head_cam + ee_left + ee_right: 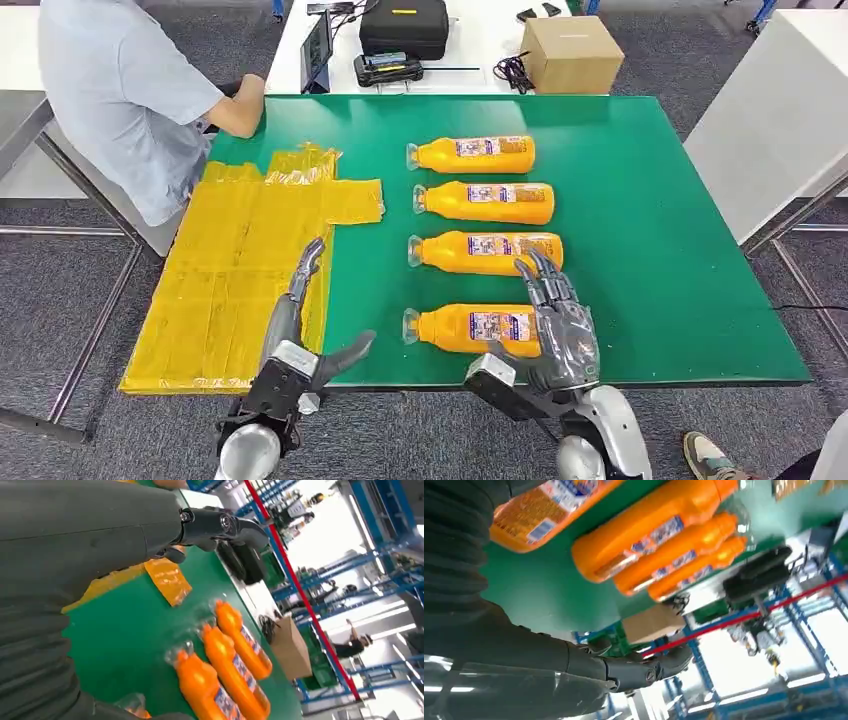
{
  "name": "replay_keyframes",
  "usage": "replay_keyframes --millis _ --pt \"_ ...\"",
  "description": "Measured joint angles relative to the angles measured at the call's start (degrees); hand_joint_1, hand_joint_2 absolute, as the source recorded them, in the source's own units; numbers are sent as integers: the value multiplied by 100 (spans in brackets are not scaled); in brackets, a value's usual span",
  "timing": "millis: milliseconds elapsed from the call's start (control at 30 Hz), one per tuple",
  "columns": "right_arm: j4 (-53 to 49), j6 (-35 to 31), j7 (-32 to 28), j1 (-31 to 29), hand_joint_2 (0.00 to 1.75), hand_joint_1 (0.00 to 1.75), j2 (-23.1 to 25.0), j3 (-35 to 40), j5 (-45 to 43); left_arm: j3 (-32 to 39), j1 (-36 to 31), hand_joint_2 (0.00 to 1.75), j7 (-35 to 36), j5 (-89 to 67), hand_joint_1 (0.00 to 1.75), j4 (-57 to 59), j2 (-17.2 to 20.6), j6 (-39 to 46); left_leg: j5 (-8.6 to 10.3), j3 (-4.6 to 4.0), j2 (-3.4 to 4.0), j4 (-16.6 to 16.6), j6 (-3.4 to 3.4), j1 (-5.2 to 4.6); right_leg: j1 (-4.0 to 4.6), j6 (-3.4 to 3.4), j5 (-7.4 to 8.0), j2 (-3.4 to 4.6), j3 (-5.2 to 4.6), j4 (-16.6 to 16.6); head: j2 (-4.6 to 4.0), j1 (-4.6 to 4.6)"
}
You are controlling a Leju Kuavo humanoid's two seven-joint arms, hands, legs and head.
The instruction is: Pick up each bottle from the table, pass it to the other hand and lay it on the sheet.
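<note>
A robotics test hall or industrial lab: beyond the right hand (560, 330) stands a green-topped desk (680, 250) on a metal frame over grey carpet. Farther past it lie a black equipment case (404, 27), a cardboard box (572, 54) and blue steel racking (385, 555).

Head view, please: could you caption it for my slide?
Both hands open over the table, four orange bottles beside the yellow sheet.

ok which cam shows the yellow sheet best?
Head view: the whole yellow sheet lies flat on the green table. Left wrist view catches a strip and one corner beyond the left hand; right wrist, a scrap.
</note>
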Motion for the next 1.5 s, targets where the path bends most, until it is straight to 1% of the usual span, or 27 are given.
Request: replay_keyframes --millis 300,633,700,833,933,1200,1500 --pt "462 20 53 -207 175 0 -193 215 7 -118 -77 175 0 -2 0 120 29 -9 0 -3 -1 0 0 -1 -1 0 0 -1 0 0 0 -2" --pt "1196 247 346 -462 175 0 -414 460 -100 -241 -131 175 -22 -81 0 177 44 -42 0 -2 -1 0 0 -1 -1 0 0 0 0 0 0 -2" --pt "1284 263 444 -462 175 0 -472 505 -74 -262 -134 175 -22 -96 0 179 46 -42 0 -3 -1 0 0 -1 -1 0 0 -1 -1 0 0 0" --pt "1506 404 861 -481 175 0 -610 577 79 -276 -133 175 -24 -105 0 179 46 -42 0 -6 -2 0 0 -1 -1 0 0 -1 -2 0 0 0" --pt "1655 407 936 -534 175 0 -676 575 96 -278 -133 175 -24 -107 0 179 46 -46 0 -5 -2 0 0 -1 -1 0 0 0 -2 0 0 0" --pt "1836 404 1093 -597 175 0 -757 571 233 -278 -127 175 -42 -171 0 168 46 -79 0 -4 -2 0 0 -1 0 0 0 -1 -1 0 0 0" --pt "1815 385 1357 -608 175 0 -791 571 627 -273 -119 175 -42 -175 0 155 46 -79 0 -5 -2 1 0 -1 -1 0 0 -1 -1 0 0 0"
